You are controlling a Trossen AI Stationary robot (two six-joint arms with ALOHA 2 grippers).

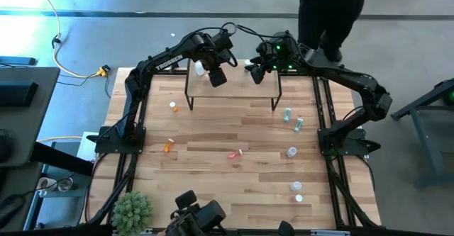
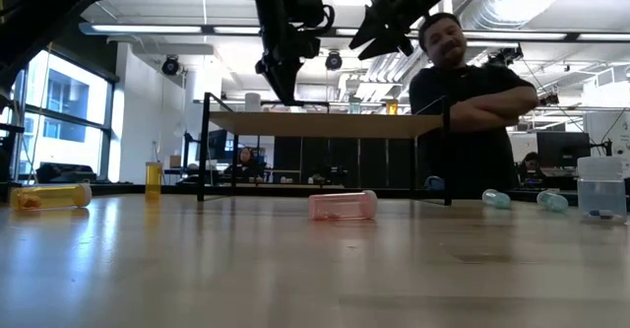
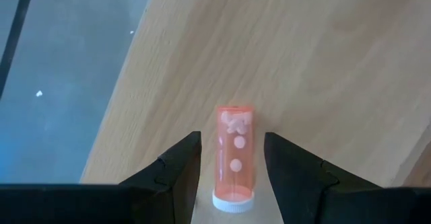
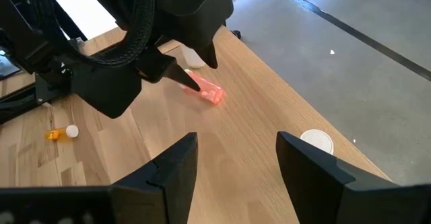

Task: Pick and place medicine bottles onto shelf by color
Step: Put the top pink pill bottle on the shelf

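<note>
Two arms, one shelf, scattered medicine bottles.

High view: left gripper (image 1: 216, 76) and right gripper (image 1: 255, 71) both hang over the shelf (image 1: 241, 88) at the table's (image 1: 213, 186) far end. A white bottle (image 1: 200, 68) stands on the shelf just beside the left gripper. On the table lie an orange bottle (image 1: 168, 146), a pink bottle (image 1: 235, 154), two green bottles (image 1: 287, 113) near the shelf's right legs, and clear bottles (image 1: 291, 152) toward the right edge. A green plant (image 1: 133, 209) sits at the near left corner. A person (image 1: 326, 16) stands beyond the table.

Low view: shelf (image 2: 325, 123) raised on black legs; both grippers above its board; pink bottle (image 2: 343, 205) on its side on the table in front; orange bottle (image 2: 49, 197) lying at far left; person (image 2: 472, 101) behind with arms folded.

Left wrist view: left gripper (image 3: 232, 163) released, its fingers (image 3: 182, 167) straddling a second pink bottle (image 3: 236, 150) that lies on the shelf board, a gap showing on each side.

Right wrist view: right gripper (image 4: 236, 163) about half open and grasping nothing; farther off, the left gripper (image 4: 182, 59) over the second pink bottle (image 4: 207, 91) on the shelf; a white-capped bottle (image 4: 316, 141) stands near the shelf's edge.
</note>
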